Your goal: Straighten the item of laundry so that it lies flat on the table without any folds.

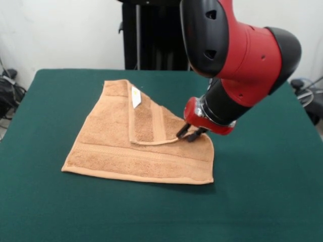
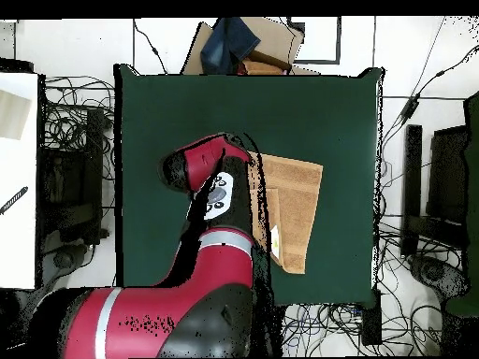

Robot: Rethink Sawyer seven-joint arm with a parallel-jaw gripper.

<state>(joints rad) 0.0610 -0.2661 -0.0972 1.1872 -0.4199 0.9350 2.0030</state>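
Around my table (image 1: 262, 201) there is clutter but none of it on the green cloth: in the overhead view tangled cables (image 2: 70, 131) run along both long sides, a cardboard box (image 2: 271, 42) with something dark blue on it sits off one end, a white surface (image 2: 19, 178) lies off to one side, and dark equipment (image 2: 449, 187) stands off the other. In the front view a black stand (image 1: 151, 35) rises behind the table against a pale wall. Nothing on the table blocks me; what does block sight is my own arm (image 2: 220, 215), which from above covers one edge of the towel (image 1: 116, 146) and hides my gripper (image 1: 191, 133) there. The towel lies a little off the table's middle, tan terry, not flat: one corner is turned over onto the rest, making a long flap with its border bands on show and a small white tag (image 1: 136, 97) near the far end. The lower part lies smooth with a woven band along the near edge. My gripper is down at the tip of that folded flap, its black fingers close together and pinching the flap's edge, as far as the front view lets me judge
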